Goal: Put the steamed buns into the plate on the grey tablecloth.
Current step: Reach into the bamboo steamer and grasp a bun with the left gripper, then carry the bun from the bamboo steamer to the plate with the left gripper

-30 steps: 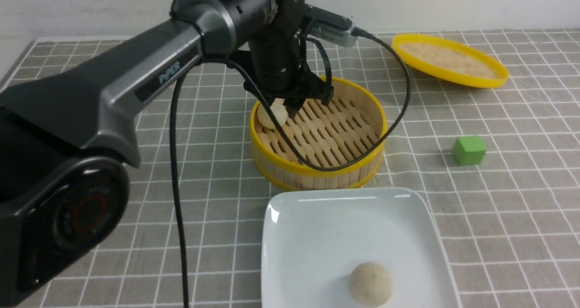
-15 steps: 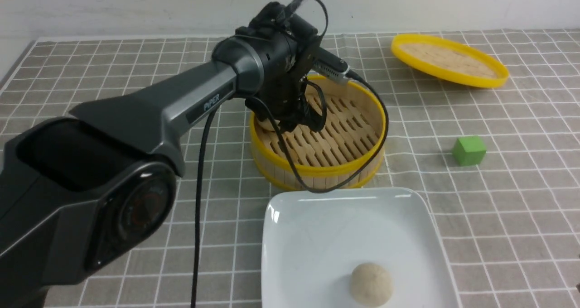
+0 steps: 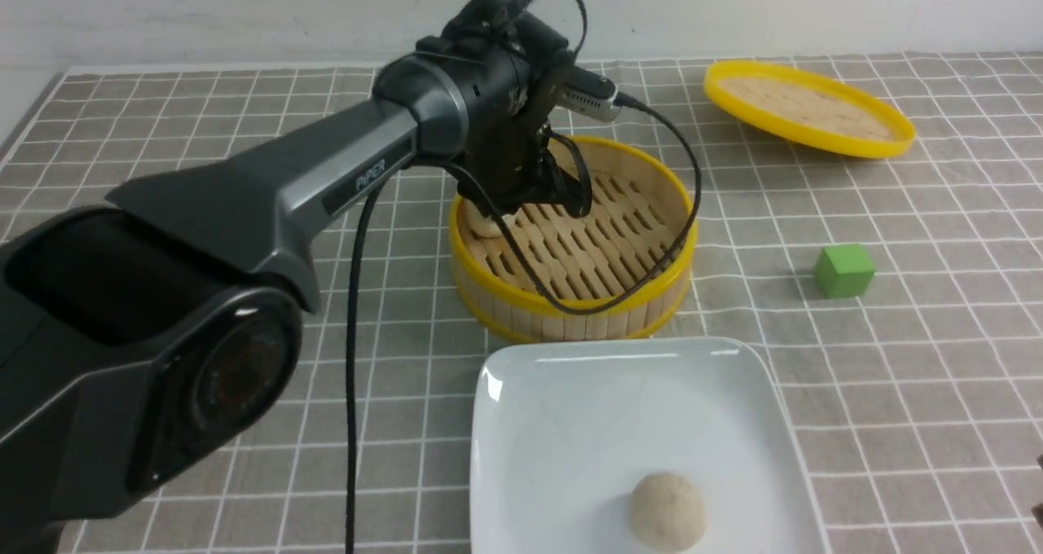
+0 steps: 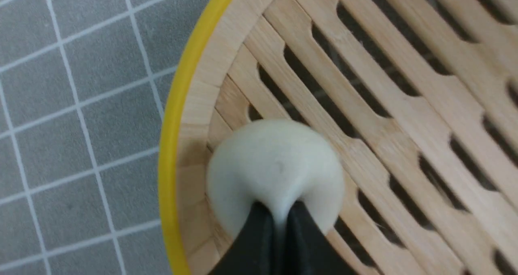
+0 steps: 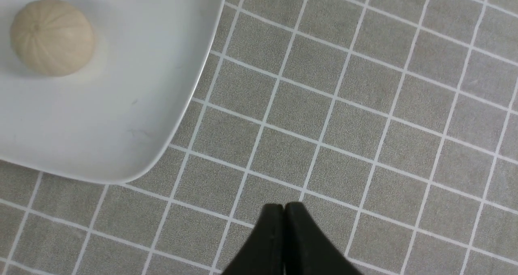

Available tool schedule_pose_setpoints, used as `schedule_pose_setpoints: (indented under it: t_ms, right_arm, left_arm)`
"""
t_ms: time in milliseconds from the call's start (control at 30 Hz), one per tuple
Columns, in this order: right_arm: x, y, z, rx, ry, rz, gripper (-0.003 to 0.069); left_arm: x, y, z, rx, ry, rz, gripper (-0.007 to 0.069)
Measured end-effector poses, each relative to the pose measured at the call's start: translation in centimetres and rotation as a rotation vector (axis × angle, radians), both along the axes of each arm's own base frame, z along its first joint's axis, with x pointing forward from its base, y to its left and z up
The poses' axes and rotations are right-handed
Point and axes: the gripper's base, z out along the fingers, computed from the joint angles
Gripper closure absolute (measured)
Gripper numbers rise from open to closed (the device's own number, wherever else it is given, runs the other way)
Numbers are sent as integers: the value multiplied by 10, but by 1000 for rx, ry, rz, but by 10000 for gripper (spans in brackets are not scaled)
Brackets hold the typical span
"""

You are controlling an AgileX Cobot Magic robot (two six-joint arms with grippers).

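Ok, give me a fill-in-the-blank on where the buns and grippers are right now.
The glossy white square plate holds ____ cream-white steamed bun.
The left gripper is shut on the other bun, in the round ____-rimmed bamboo steamer basket.
The right gripper, shut over the grey checked tablecloth, holds ____.
Missing: one; yellow; nothing.

Lab test setup: robot arm (image 3: 285,179), grey tablecloth (image 3: 913,375), bare white wall (image 3: 204,8).

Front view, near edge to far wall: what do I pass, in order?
Plate holding one steamed bun → steamer basket, where the left hand is shut on the other bun → yellow-rimmed lid.
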Motion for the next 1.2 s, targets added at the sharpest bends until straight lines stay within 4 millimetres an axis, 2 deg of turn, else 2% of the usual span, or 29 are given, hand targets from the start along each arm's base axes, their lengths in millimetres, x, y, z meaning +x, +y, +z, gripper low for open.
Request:
schedule_pose_setpoints:
  t_ms: [67, 133, 167, 200, 233, 333, 367, 433, 500, 600, 700, 733, 767, 833, 900, 1000, 1033, 1200]
  right_arm:
    - [0, 0, 0, -1, -1, 0, 638]
    - [0, 0, 0, -1, -1, 0, 635]
    - [0, 0, 0, -1, -1, 0, 634]
    - [0, 0, 0, 0, 0, -1, 633]
    - [0, 0, 0, 0, 0, -2, 631]
    - [0, 0, 0, 3, 1, -5, 630]
    - [0, 0, 0, 3, 1, -6, 630]
    - [0, 0, 0, 3, 1, -6, 630]
    - [0, 0, 0, 6, 0, -7, 629]
    - [1, 1, 1, 16, -11, -5, 626]
    - [2, 2, 1, 26, -20, -4, 622]
    - [2, 2, 1, 27, -19, -4, 622]
    - [1, 2, 1, 32, -16, -4, 620]
    - [1, 3, 1, 40, -10, -5, 615]
    - [0, 4, 1, 47, -4, -5, 613]
    - [0, 4, 1, 55, 2, -5, 611]
    - [0, 4, 1, 55, 2, -5, 610]
    - [-1, 6, 0, 76, 16, -5, 603]
  left_arm:
    - [-12, 1, 31, -79, -5, 6, 601]
    - [-29, 6, 74, -165, -42, 1, 601]
    - [-31, 7, 78, -173, -45, 1, 601]
    - [-50, 15, 119, -238, -103, -17, 601]
    - [-61, 21, 141, -263, -133, -26, 601]
    - [-90, 40, 180, -283, -155, -34, 601]
    - [-106, 49, 195, -294, -146, -43, 601]
    - [-118, 54, 202, -307, -128, -60, 601]
    - [-139, 58, 198, -343, -47, -124, 601]
    - [-160, 52, 172, -426, 137, -203, 601]
    - [-177, 41, 126, -491, 373, -290, 601]
    - [-178, 40, 118, -490, 402, -295, 601]
    - [-187, 35, 93, -541, 516, -341, 601]
    - [-197, 32, 62, -598, 614, -376, 601]
    - [-202, 32, 41, -640, 635, -378, 601]
    - [-201, 34, 20, -679, 578, -374, 601]
    - [-201, 34, 19, -679, 580, -376, 601]
    - [-186, 28, -9, -677, 534, -321, 596]
